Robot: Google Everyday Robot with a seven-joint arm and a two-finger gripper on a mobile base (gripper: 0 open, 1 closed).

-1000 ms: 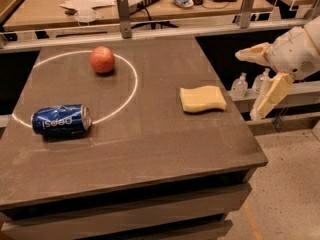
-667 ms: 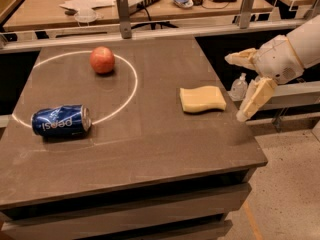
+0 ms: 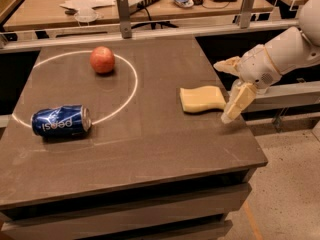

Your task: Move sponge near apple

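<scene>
The pale yellow sponge (image 3: 202, 98) lies flat on the right side of the dark table (image 3: 150, 149). The red-orange apple (image 3: 102, 60) sits at the back left, inside a white painted circle. My gripper (image 3: 224, 91) hangs just right of the sponge, above the table's right edge. It is open, with one cream finger (image 3: 227, 65) behind the sponge and the other (image 3: 236, 104) in front. It holds nothing and does not touch the sponge.
A blue Pepsi can (image 3: 62, 120) lies on its side at the left, on the circle's line. A metal rail (image 3: 150, 33) runs along the table's back edge, with a cluttered desk behind it. The floor drops away on the right.
My gripper has moved left from beyond the table's right edge to close beside the sponge. The sponge, apple and can have not moved.
</scene>
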